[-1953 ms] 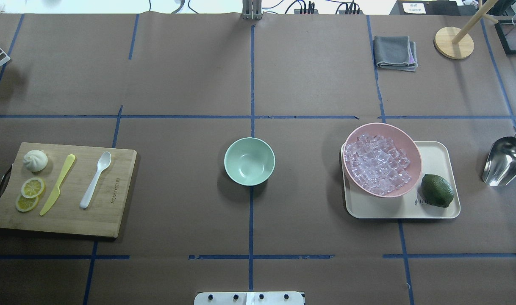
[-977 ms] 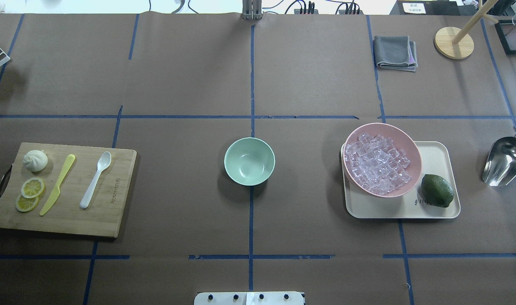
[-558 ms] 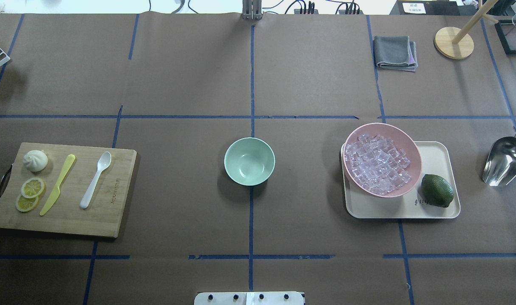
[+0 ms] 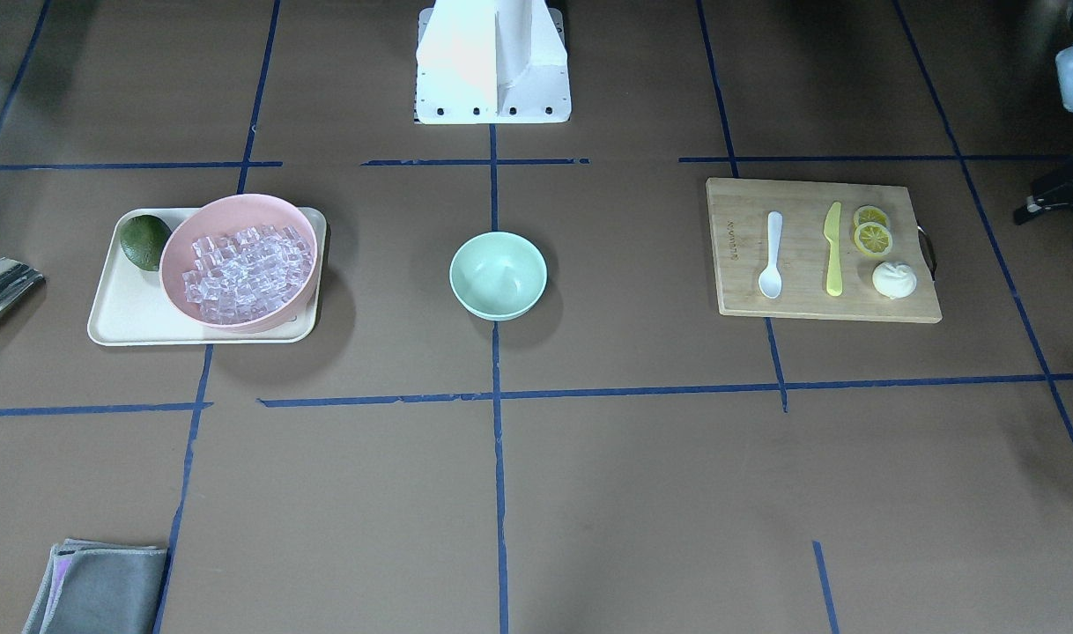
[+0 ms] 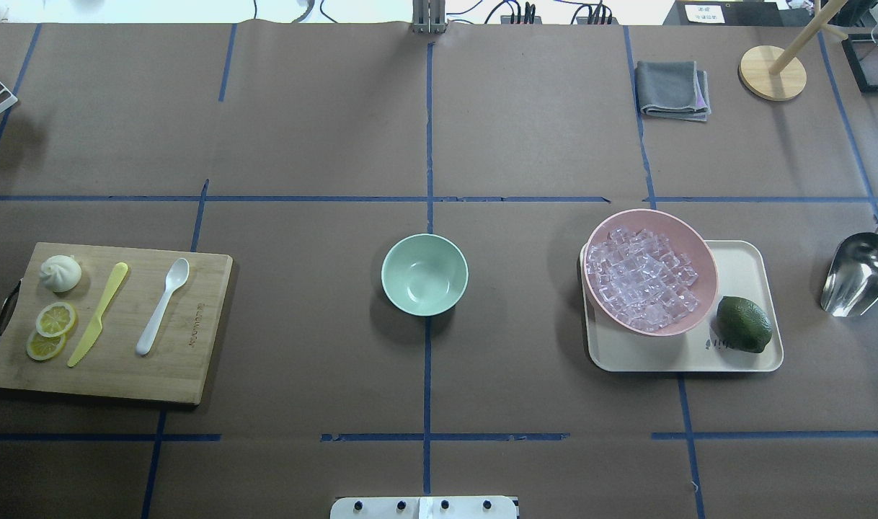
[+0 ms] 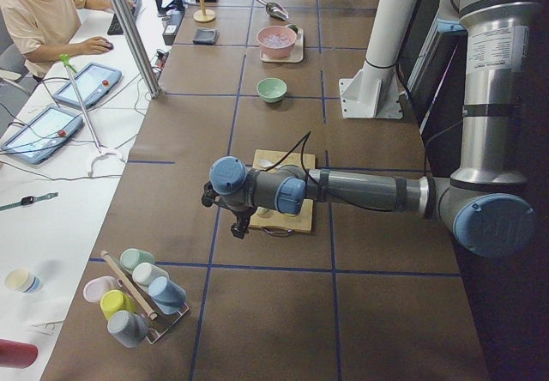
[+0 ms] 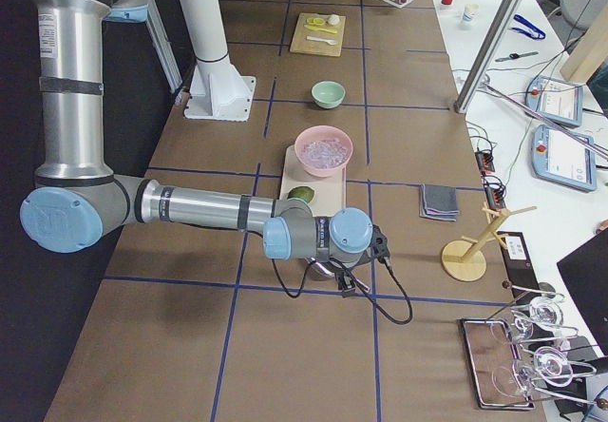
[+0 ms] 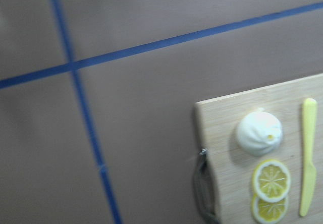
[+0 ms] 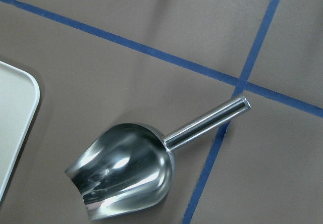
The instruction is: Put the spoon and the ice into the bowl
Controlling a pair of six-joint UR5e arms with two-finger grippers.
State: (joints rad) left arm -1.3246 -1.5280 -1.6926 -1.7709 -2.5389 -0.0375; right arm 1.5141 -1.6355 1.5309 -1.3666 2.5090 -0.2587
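The white spoon (image 5: pixel 163 306) lies on the wooden cutting board (image 5: pixel 187 360) at the left, next to a yellow-green knife (image 5: pixel 96 317). The mint-green bowl (image 5: pixel 424 274) stands empty at the table's middle. The ice (image 5: pixel 642 279) is heaped in the pink bowl (image 5: pixel 652 215) on the right. My left gripper (image 6: pixel 240 226) hovers beyond the board's handle end. My right gripper (image 7: pixel 353 281) hovers over the metal scoop (image 9: pixel 126 173). Both are open. Neither shows in the overhead view.
The pink bowl sits on a cream tray (image 5: pixel 745 259) with an avocado (image 5: pixel 743 324). Lemon slices (image 5: pixel 53 328) and a bun (image 5: pixel 60 274) lie on the board. A grey cloth (image 5: pixel 673 89) and a wooden stand (image 5: pixel 773 72) are at the far right.
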